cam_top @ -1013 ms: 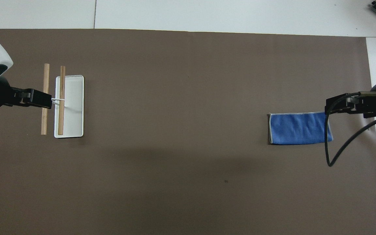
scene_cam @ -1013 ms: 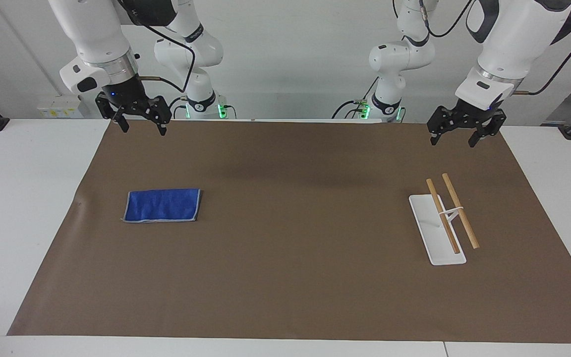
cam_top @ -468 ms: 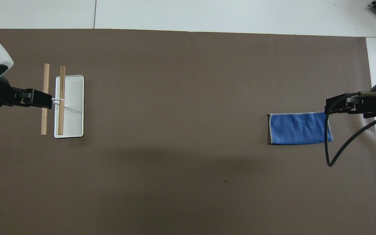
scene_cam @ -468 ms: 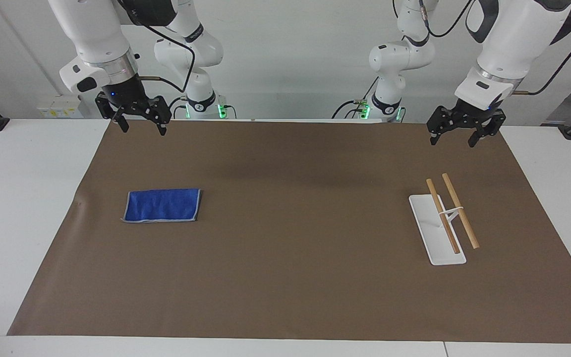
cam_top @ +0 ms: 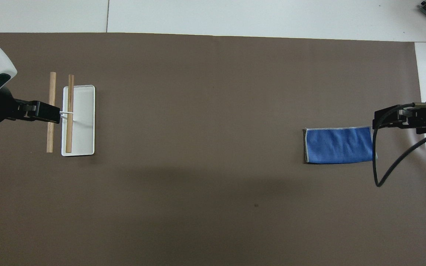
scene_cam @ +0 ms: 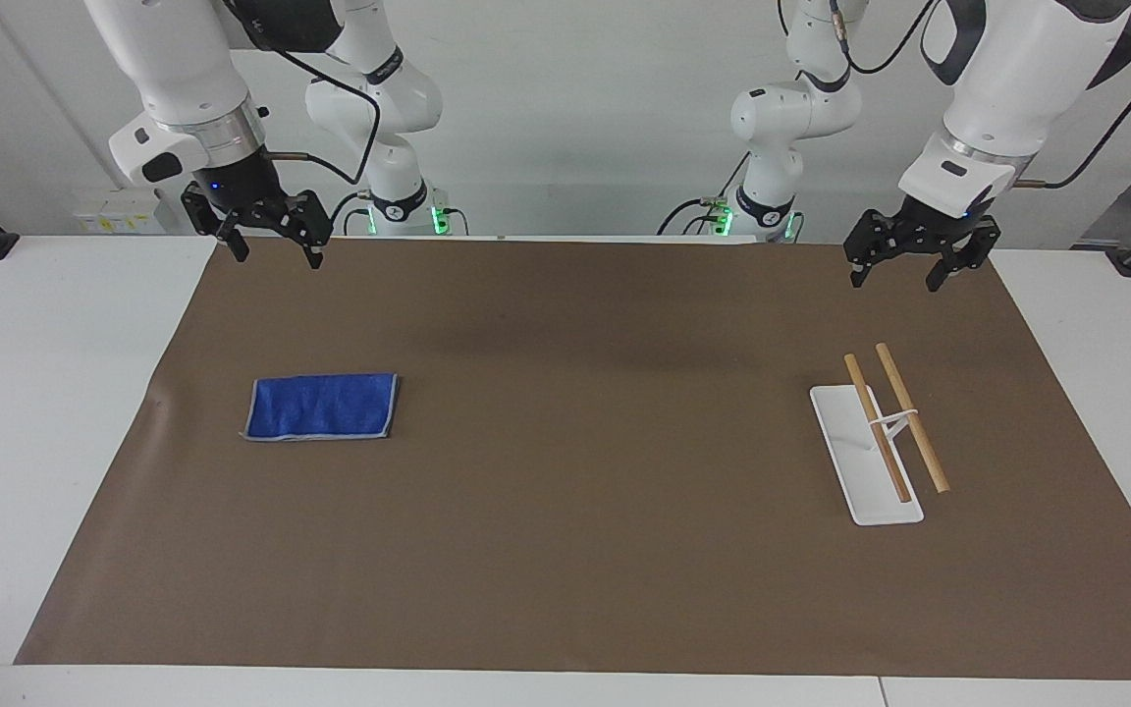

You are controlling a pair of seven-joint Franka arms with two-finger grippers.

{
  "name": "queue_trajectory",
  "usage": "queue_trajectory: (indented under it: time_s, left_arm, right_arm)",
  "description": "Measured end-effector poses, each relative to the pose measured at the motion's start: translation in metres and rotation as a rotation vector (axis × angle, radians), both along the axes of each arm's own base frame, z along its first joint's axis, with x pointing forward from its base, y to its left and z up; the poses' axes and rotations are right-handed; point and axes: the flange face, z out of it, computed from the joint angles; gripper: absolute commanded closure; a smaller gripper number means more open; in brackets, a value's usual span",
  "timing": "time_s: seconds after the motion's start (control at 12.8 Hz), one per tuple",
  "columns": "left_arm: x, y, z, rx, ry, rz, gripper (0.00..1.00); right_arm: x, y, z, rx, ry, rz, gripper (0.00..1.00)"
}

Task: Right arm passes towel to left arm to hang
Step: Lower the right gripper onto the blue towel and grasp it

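The blue towel lies flat and folded on the brown mat toward the right arm's end of the table; it also shows in the overhead view. My right gripper hangs open and empty in the air over the mat's edge nearest the robots, apart from the towel; in the overhead view its tip sits by the towel's corner. My left gripper hangs open and empty over the mat at the left arm's end. In the overhead view it overlaps the rack's wooden bars.
A towel rack with a white base plate and two wooden bars stands toward the left arm's end. The brown mat covers most of the white table.
My right gripper has drifted slightly toward the right arm's end of the table. The left gripper, towel and rack have not visibly moved.
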Motion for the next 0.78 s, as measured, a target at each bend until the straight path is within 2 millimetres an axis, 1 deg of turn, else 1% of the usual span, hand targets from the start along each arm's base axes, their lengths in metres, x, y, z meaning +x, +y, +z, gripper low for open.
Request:
queue_trajectory:
  time_s: [0.23, 0.39, 0.55, 0.78]
  left_arm:
    - [0.0, 0.0, 0.0, 0.0, 0.0, 0.0, 0.0]
    - [0.0, 0.0, 0.0, 0.0, 0.0, 0.0, 0.0]
    - [0.0, 0.0, 0.0, 0.0, 0.0, 0.0, 0.0]
    - [0.0, 0.0, 0.0, 0.0, 0.0, 0.0, 0.0]
  right_arm:
    - [0.003, -0.004, -0.001, 0.0, -0.026, -0.007, 0.0]
    - [0.004, -0.012, -0.011, 0.0, -0.035, -0.015, 0.0]
    - [0.002, -0.021, -0.027, -0.001, -0.039, 0.006, 0.0]
    - [-0.002, -0.024, -0.065, -0.001, -0.043, 0.021, 0.0]
